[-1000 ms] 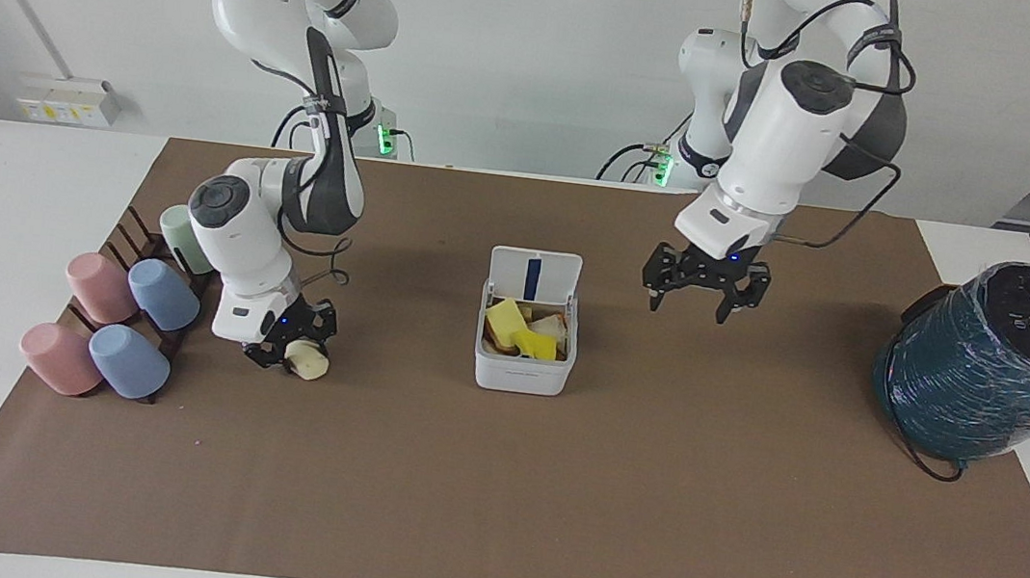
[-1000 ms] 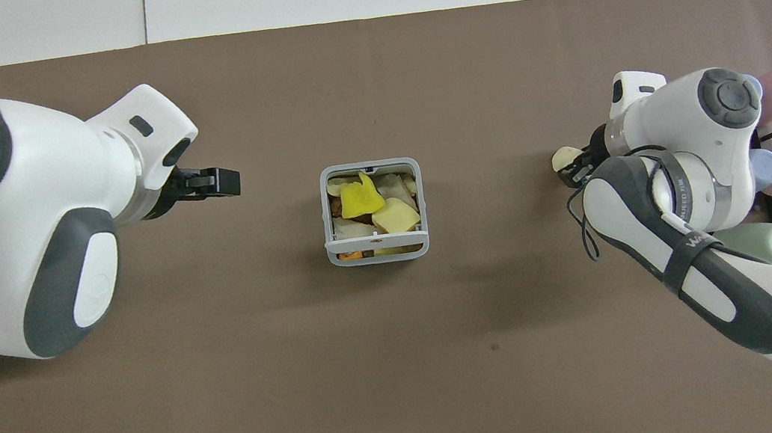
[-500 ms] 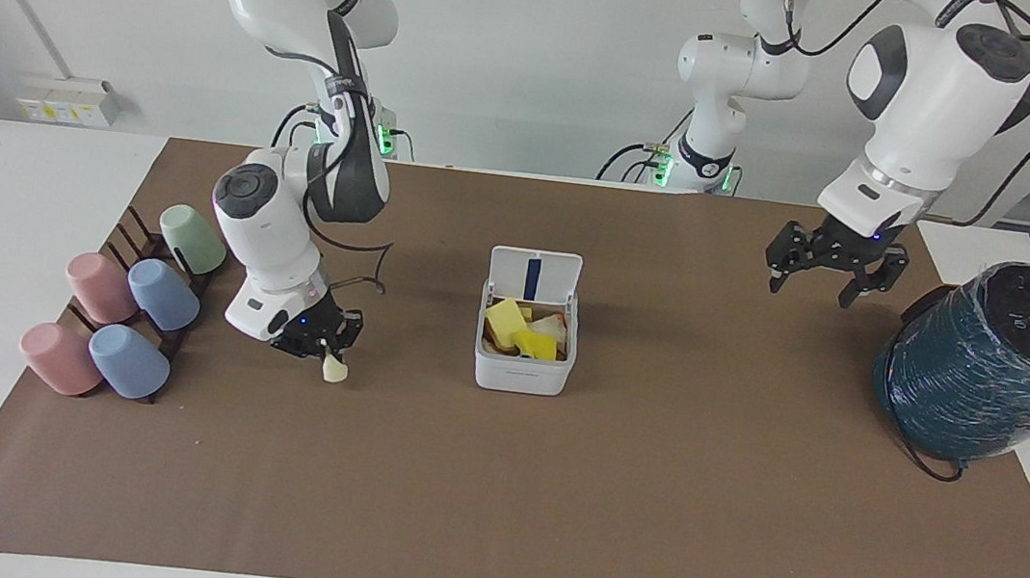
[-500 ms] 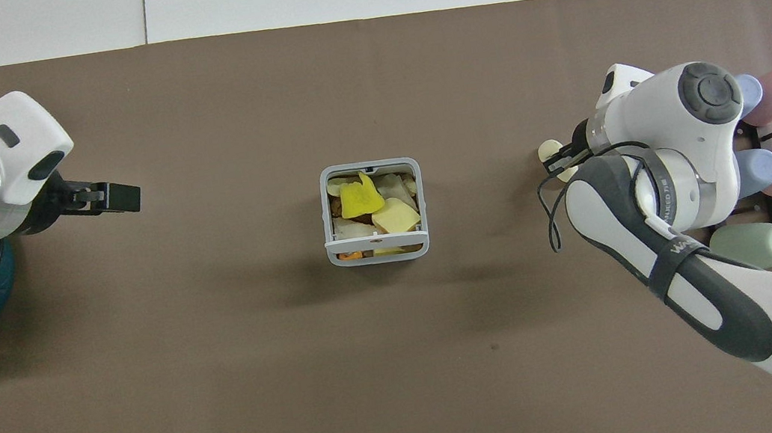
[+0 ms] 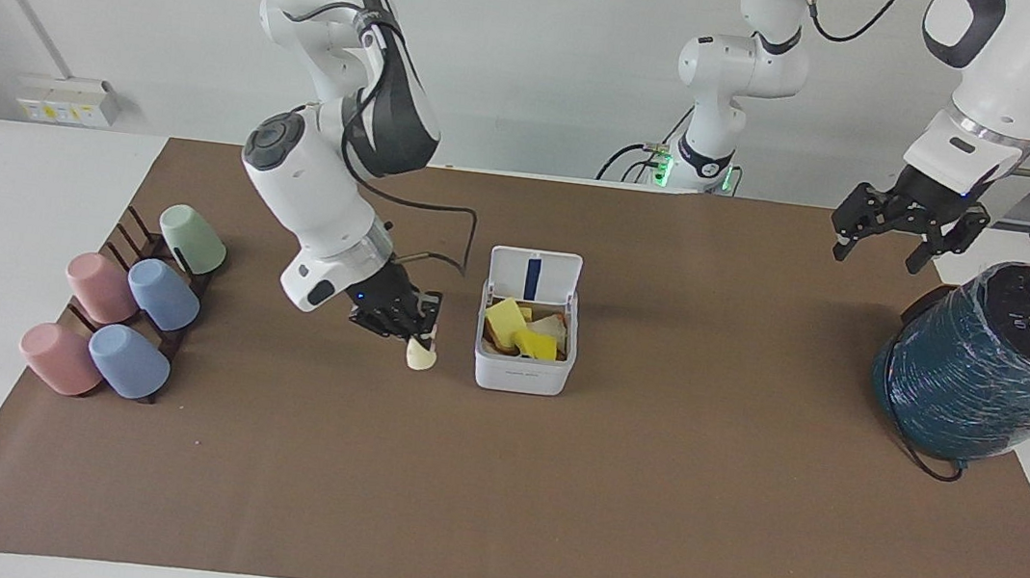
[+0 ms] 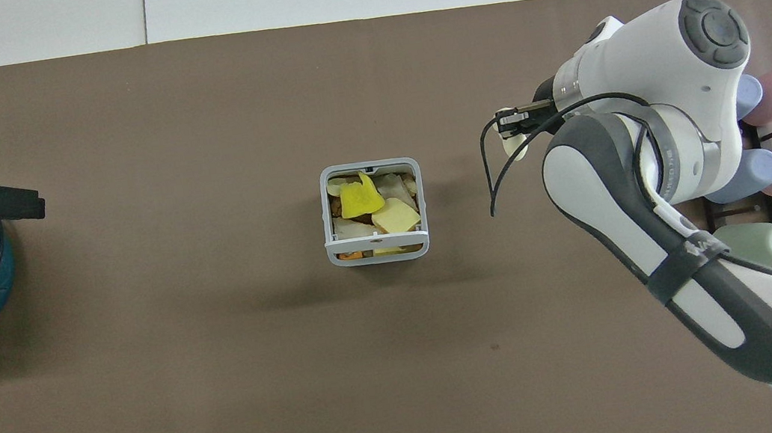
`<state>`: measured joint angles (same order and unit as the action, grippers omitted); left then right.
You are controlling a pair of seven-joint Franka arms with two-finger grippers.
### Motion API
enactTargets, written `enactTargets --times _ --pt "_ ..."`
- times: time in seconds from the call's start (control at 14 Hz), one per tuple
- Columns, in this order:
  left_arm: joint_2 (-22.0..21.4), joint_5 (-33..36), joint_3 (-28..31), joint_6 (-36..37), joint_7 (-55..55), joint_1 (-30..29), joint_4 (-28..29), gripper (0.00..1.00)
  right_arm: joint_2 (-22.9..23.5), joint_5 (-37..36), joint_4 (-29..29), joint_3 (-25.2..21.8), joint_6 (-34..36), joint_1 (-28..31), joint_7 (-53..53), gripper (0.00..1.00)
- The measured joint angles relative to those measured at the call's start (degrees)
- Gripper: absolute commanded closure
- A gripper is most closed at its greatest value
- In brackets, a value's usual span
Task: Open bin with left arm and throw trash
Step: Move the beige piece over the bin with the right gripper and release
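The white bin stands mid-mat with its lid hinged up. Inside lie a yellow-orange wedge and a bright yellow scrap; they also show in the overhead view, the wedge and the scrap. My right gripper is shut on the pale cream lump and holds it just above the mat, beside the bin toward the right arm's end; the overhead view shows the gripper and the lump. My left gripper is open and empty, raised by the teal cylinder.
A big teal wrapped cylinder lies at the left arm's end of the mat. Several pastel cups sit on a dark rack at the right arm's end. The brown mat covers the table.
My right gripper has lifted the cream lump from beside the cup rack and carried it toward the bin. My left gripper has pulled up and away from the bin toward the teal cylinder.
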<state>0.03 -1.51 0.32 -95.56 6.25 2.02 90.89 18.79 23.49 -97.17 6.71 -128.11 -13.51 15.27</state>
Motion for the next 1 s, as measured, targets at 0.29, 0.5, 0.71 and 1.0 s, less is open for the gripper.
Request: enactTargets --times 0.29,0.5,0.71,1.0 --pt "0.00 0.00 -0.04 0.29 0.00 -0.37 0.36 0.00 0.77 0.11 -0.31 0.24 -2.01 -7.85 13.82 0.82" --pt "0.00 0.00 -0.26 0.40 0.00 -0.33 0.36 0.00 0.82 0.17 -1.32 0.12 -2.01 -8.44 14.82 0.00" --pt "0.00 0.00 -0.29 0.46 0.00 -0.32 0.36 0.00 0.82 0.18 -2.01 -0.03 -2.01 -8.21 14.82 0.00" --pt "0.00 0.00 -0.29 0.49 0.00 -0.32 0.36 0.00 0.77 0.01 -1.94 -0.18 -2.28 -7.83 14.77 0.00"
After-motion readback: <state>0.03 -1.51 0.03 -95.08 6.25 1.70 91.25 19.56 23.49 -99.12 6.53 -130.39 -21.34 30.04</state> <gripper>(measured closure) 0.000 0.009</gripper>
